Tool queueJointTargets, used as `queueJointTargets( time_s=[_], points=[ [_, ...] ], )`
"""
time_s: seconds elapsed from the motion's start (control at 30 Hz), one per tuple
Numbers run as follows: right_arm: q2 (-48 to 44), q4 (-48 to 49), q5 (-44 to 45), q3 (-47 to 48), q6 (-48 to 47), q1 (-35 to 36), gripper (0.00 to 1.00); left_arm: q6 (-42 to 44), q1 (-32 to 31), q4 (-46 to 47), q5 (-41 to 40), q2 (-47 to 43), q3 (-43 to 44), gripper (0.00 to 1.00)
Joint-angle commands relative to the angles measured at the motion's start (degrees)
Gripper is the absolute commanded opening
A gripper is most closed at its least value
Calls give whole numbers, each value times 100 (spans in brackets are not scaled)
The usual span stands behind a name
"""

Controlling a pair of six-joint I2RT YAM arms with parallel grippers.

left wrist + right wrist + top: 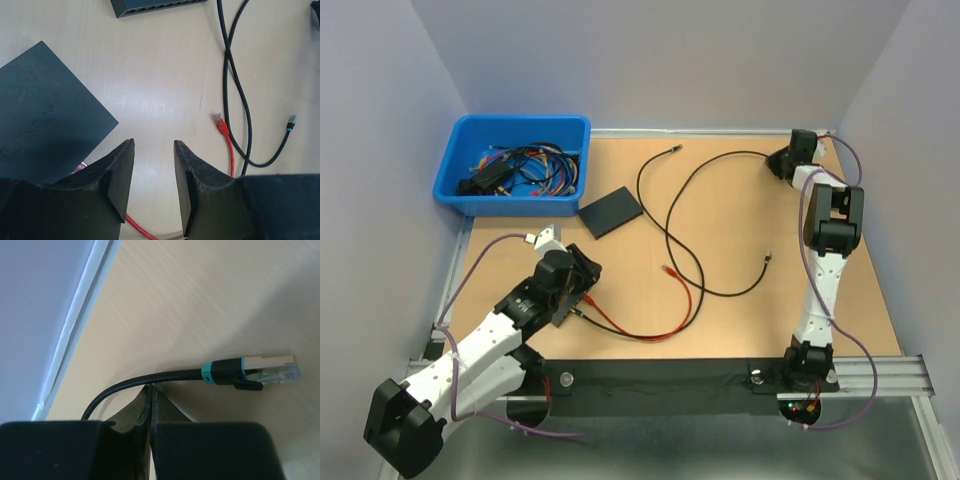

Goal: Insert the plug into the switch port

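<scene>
My right gripper [778, 162] is at the far right corner of the table. In the right wrist view its fingers are pressed together [151, 386] and empty, their tips close to a black cable [165, 374] just behind its clear plug with a teal collar [260, 369]. The plug lies on the table. My left gripper [588, 272] is open and empty [154, 142] over bare table. A black switch [610, 211] lies ahead of it, its port row visible [160, 6]. A second dark box [45, 115] lies just left of the left finger.
A red cable [660, 325] runs under my left gripper, its plug [219, 120] on the table ahead and to the right. Black cables [670, 215] loop across the middle, one teal-tipped plug [291, 120] lying free. A blue bin [520, 122] of cables stands at the back left.
</scene>
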Motion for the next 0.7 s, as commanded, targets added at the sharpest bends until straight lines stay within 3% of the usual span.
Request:
queueJointTargets(
  time_s=[0.0,0.2,0.27,0.37,0.47,0.57,0.67],
  points=[
    [-548,-271,-426,-36,-465,-20,0,89,29,143,4,-68,55,48],
    [-1541,61,-1009,-1230,-764,119,3,107,20,152,56,-68,160,48],
    [-1935,98,-1053,-1565,-888,199,23,98,20,161,126,-85,231,48],
    [-2113,98,-1455,-1690,-748,269,61,11,20,161,205,-155,249,48],
    [-1974,98,-1860,-1594,-712,471,82,-25,29,169,267,-244,231,48],
    [-1648,107,-2361,-1374,-695,638,96,-33,29,143,267,-331,205,48],
    [-1376,98,-2441,-1216,-703,744,99,-34,20,99,224,-411,187,48]
  ],
)
